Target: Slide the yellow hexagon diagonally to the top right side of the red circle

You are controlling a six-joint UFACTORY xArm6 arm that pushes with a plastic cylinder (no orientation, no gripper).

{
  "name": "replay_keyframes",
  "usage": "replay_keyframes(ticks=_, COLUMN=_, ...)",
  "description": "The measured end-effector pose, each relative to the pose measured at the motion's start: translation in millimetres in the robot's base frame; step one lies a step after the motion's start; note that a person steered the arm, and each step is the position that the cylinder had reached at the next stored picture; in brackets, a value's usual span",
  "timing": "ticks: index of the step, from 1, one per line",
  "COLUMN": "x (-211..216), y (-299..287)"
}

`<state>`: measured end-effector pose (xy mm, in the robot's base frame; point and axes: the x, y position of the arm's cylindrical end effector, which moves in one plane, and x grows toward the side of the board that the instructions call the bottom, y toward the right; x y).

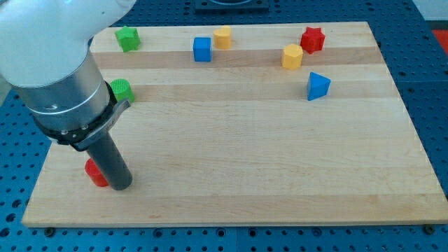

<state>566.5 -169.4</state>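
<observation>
The yellow hexagon (pixel 292 56) lies near the view's top right, just left of and below a red star (pixel 313 39). The red circle (pixel 94 173) lies at the view's bottom left, partly hidden behind my rod. My tip (pixel 120 187) rests on the board, touching or almost touching the red circle's right side. It is far from the yellow hexagon, which sits well up and to the right of it.
A blue triangle (pixel 318 85) lies below the hexagon. A second yellow block (pixel 222 37), a blue cube (pixel 202 49) and a green star-like block (pixel 127 38) line the top edge. A green circle (pixel 121 89) sits beside the arm body. The wooden board (pixel 252 154) ends close below my tip.
</observation>
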Motion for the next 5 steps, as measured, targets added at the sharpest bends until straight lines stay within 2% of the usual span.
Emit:
replay_keyframes(ticks=2, x=-12, y=21)
replay_keyframes(ticks=5, x=-111, y=127)
